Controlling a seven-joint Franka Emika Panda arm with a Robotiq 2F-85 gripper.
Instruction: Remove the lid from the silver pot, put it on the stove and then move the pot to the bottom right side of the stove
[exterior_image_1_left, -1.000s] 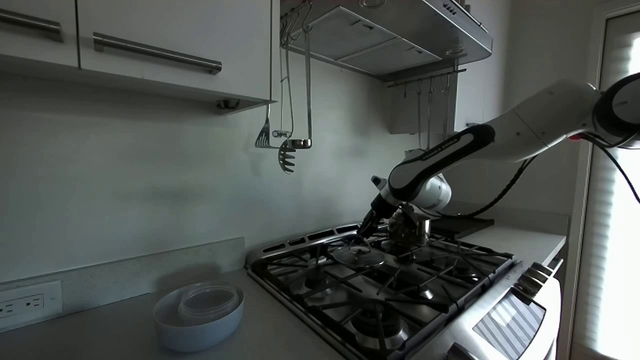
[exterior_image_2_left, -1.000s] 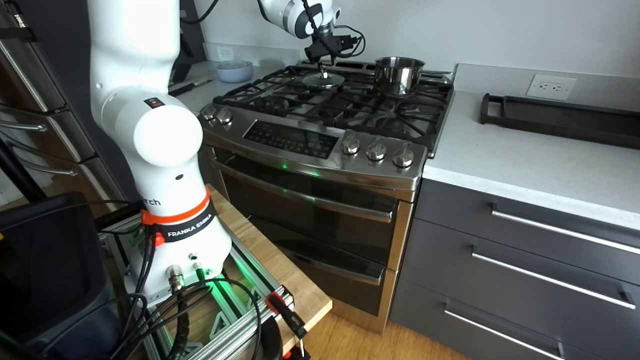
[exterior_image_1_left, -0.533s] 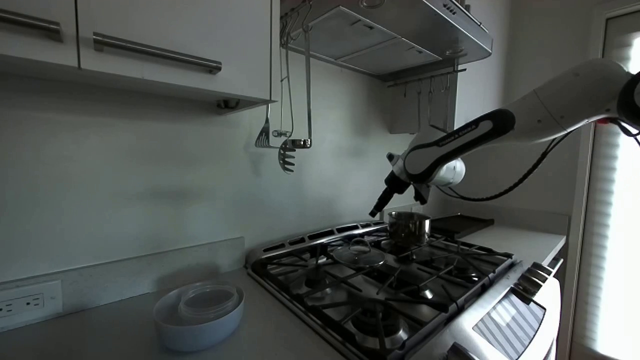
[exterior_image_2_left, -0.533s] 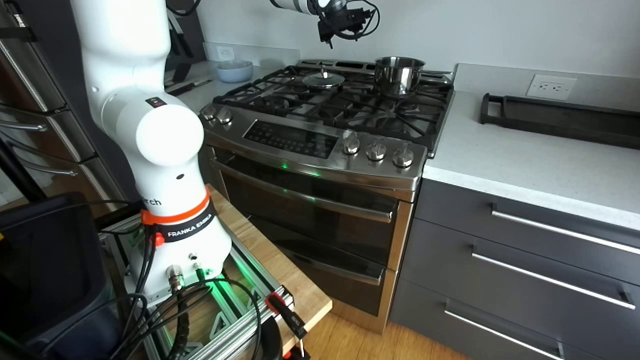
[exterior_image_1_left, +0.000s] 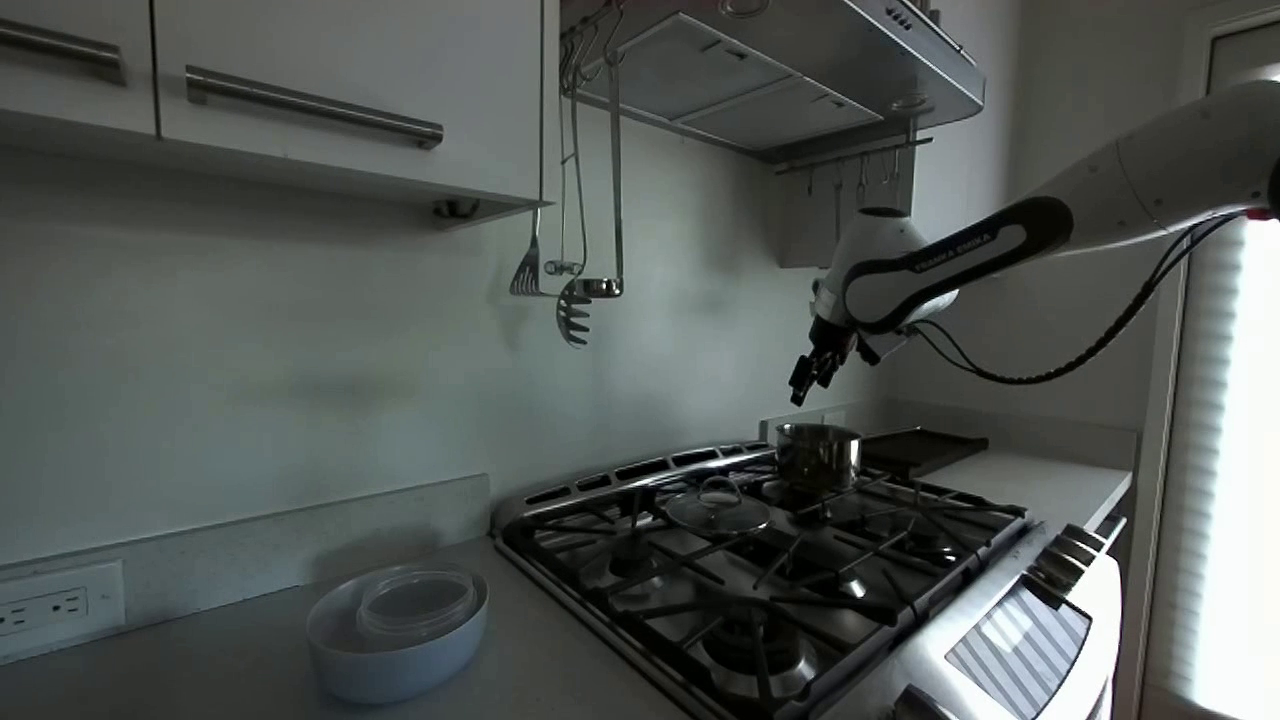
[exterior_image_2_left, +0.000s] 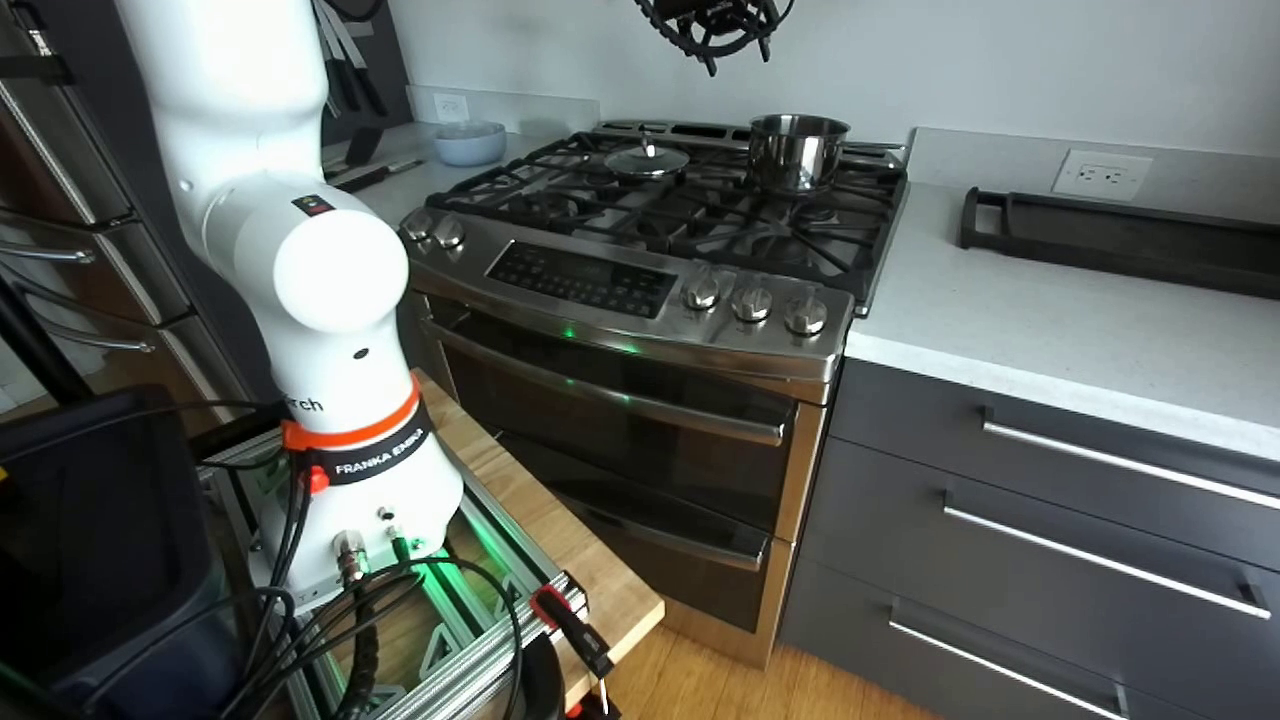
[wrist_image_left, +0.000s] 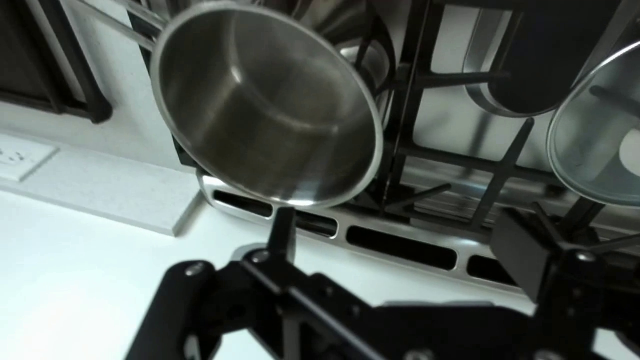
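Observation:
The silver pot (exterior_image_1_left: 818, 458) stands uncovered on the back burner near the dark pan; it shows in both exterior views (exterior_image_2_left: 795, 155). The wrist view looks into the empty pot (wrist_image_left: 270, 115), its handle pointing up-left. The glass lid (exterior_image_1_left: 718, 512) lies knob up on the grates beside the pot; it also shows in an exterior view (exterior_image_2_left: 647, 162) and partly in the wrist view (wrist_image_left: 600, 145). The stove (exterior_image_2_left: 580, 280) has black grates. My gripper (exterior_image_1_left: 810, 388) is open and empty, above the stove near the pot. Its fingers are wide apart in the wrist view (wrist_image_left: 402, 230).
A dark flat pan (exterior_image_2_left: 1130, 245) lies on the counter beside the pot. A bowl with a clear dish in it (exterior_image_1_left: 395, 640) stands on the opposite counter. Utensils (exterior_image_1_left: 598, 290) hang by the wall, and a range hood (exterior_image_1_left: 780, 80) is overhead.
My gripper was at the lid's knob. It let go, rose and moved sideways toward the pot, and its fingers now show apart. The lid and pot have not moved.

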